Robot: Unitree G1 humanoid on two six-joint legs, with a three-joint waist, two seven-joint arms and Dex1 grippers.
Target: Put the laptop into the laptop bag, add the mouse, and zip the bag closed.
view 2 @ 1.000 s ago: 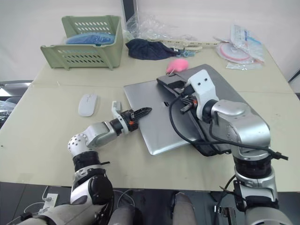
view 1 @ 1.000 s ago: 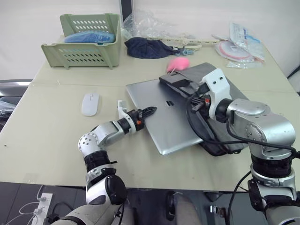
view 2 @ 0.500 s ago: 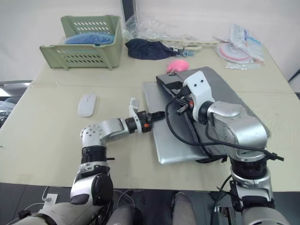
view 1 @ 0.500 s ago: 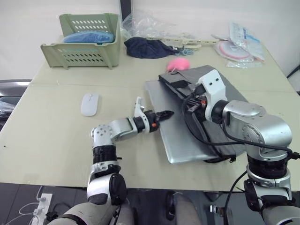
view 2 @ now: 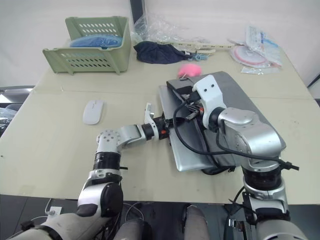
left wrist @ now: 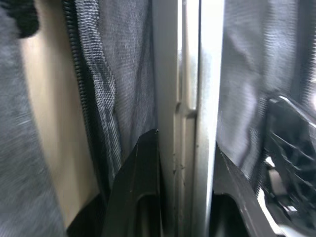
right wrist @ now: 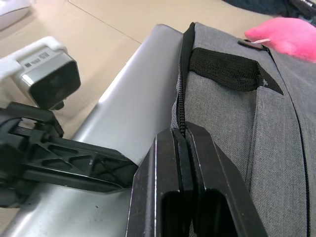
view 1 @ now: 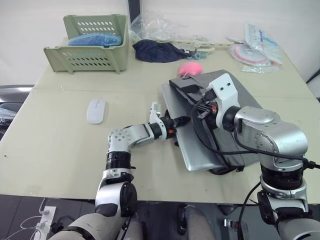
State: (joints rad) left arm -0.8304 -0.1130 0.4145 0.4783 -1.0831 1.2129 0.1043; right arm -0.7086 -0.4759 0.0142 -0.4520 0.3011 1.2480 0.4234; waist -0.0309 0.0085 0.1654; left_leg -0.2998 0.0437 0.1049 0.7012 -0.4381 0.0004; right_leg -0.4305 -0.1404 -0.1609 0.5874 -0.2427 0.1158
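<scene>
Far left on the beige table point(view 1: 50, 135): a pale green slotted plastic basket point(view 1: 90, 42) with a blue item inside. Nearer, left of centre, the small glossy white oval mouse point(view 1: 96, 110) lies alone, well apart from both arms.

The left gripper point(view 1: 181, 121) reaches rightward from mid-table; its two black fingers point(left wrist: 140, 182) pinch the left edge of the thin silver aluminium laptop point(view 1: 192, 150), one finger on each face of the edge in the left wrist view, so it is clamped on the laptop.

Far centre: a dark navy cloth bundle point(view 1: 156, 50), clear plastic wrapping point(view 1: 150, 25) behind it, and a pink fluffy blob point(view 1: 190, 68) touching the far edge of the bag.

The laptop lies flat, right of centre, its right part tucked inside the flat grey fabric laptop bag point(view 1: 240, 100), its left strip and near corner sticking out of the bag's open mouth. One black strap handle point(right wrist: 224, 69) lies on top of the bag.

The right gripper point(right wrist: 185, 136) sits at the bag's open left edge, fingers pressed together on the grey upper flap by the black zipper point(right wrist: 180, 94).

Far right: packaged items in clear plastic point(view 1: 255, 47).
</scene>
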